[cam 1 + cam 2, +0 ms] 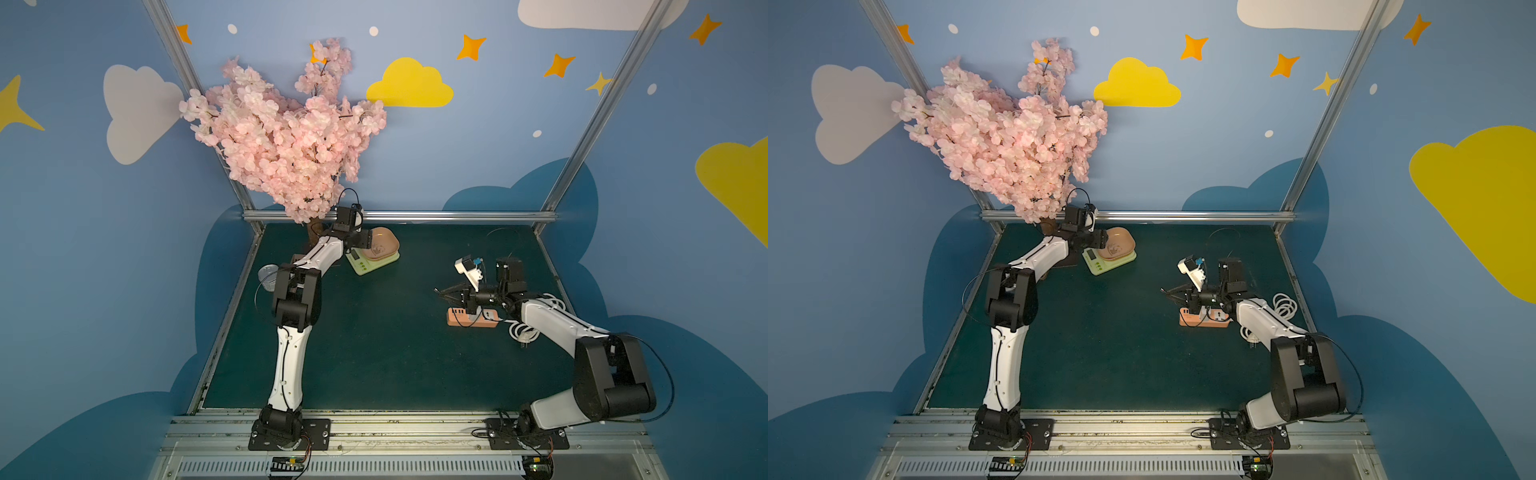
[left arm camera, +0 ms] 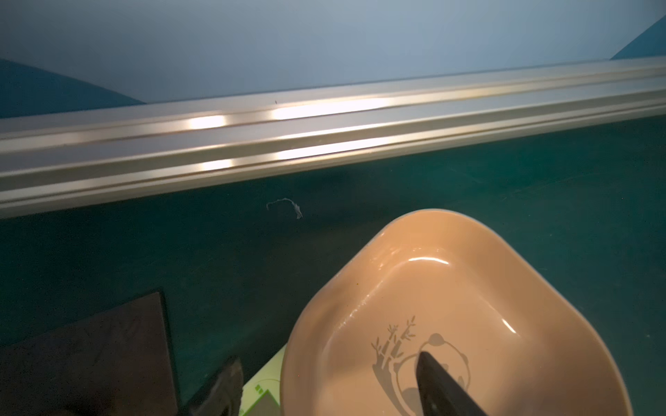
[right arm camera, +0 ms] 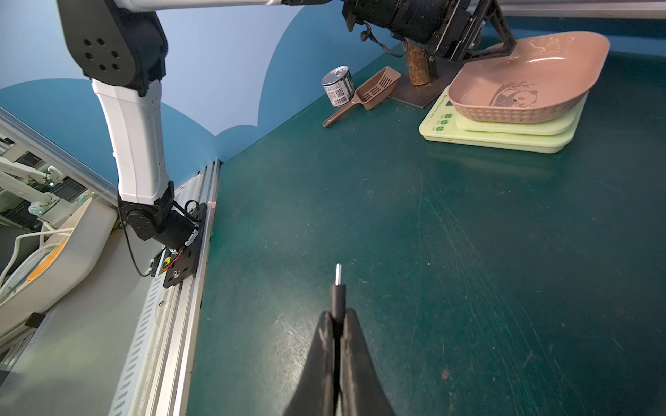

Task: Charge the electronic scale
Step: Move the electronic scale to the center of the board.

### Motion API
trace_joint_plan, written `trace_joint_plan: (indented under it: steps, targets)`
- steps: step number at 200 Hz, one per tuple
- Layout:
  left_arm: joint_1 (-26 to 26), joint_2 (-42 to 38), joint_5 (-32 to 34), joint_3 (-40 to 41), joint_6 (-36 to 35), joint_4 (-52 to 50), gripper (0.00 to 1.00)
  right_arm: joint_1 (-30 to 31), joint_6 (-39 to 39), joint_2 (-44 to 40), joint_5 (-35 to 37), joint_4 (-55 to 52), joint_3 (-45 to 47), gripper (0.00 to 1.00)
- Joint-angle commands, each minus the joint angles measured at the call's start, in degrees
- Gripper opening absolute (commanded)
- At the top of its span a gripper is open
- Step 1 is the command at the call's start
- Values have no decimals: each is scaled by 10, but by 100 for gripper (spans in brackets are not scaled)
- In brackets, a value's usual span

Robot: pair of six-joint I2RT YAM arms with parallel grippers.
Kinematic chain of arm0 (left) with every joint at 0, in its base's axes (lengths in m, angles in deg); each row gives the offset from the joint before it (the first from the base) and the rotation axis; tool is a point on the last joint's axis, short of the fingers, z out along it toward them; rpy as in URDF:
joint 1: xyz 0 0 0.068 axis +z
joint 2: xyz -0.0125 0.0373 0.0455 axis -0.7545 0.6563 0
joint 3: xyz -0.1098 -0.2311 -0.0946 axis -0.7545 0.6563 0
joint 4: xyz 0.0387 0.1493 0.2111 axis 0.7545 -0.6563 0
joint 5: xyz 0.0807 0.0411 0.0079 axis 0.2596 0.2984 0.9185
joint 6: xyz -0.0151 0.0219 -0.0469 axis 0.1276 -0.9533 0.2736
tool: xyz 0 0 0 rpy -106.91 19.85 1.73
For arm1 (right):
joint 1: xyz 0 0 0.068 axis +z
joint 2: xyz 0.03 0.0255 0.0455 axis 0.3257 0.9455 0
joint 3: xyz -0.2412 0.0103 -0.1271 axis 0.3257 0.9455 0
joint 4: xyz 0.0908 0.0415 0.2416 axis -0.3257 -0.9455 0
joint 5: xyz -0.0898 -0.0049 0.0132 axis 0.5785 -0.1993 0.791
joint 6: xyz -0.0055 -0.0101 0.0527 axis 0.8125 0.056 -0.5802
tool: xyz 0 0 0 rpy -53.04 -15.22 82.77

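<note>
**Operator:** Where does the scale stand?

**Inspector:** Your electronic scale [image 1: 360, 267] lies flat at the far side of the table [image 1: 374, 357], about twelve o'clock in both top views. The pink panda dish [image 1: 384, 245] rests on its platform.

**Operator:** And the grippers?

**Inspector:** Your left gripper [image 2: 328, 360] stands open astride the dish's rim, one finger inside the bowl and one outside, wide of the thin wall. I judge it is there to steady the scale or to clear the dish. Your right gripper [image 3: 335, 318] is closed on a black plug [image 3: 338, 293]. The metal tip points forward, clear of the fingers, so that it can be pushed into a socket. That gripper hangs at about two o'clock, near the salmon power strip [image 1: 461, 322].

**Operator:** What remains?

**Inspector:** The plug is well apart from the scale, which lies at ten o'clock from it. A small slot on the scale's side edge, seen in the right wrist view, may be the port, but it is too small to confirm. The scale is not yet connected.
</note>
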Motion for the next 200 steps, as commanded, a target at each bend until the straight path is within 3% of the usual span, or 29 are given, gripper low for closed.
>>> trace_joint_plan:
  steps: [1,44,73,99,115,148,200]
  targets:
    - [3,30,-16,-56,-33,-66,76,-1,6,9,-2,-9,-14,0]
    - [3,83,-23,-136,-57,-91,70,-1,7,11,-4,-11,-15,0]
    - [3,111,-28,-177,-71,-111,49,-1,7,12,-5,-11,-16,0]
    - [2,112,-23,-192,-68,-129,25,-1,7,14,-6,-13,-18,0]
    - [-2,101,-3,-186,-53,-139,17,-2,6,16,-7,-13,-19,0]
    - [-16,37,40,-105,9,-133,11,-1,3,20,-6,-15,-23,0]
    - [-49,-107,99,137,156,-84,9,-1,-8,23,9,-20,-28,0]
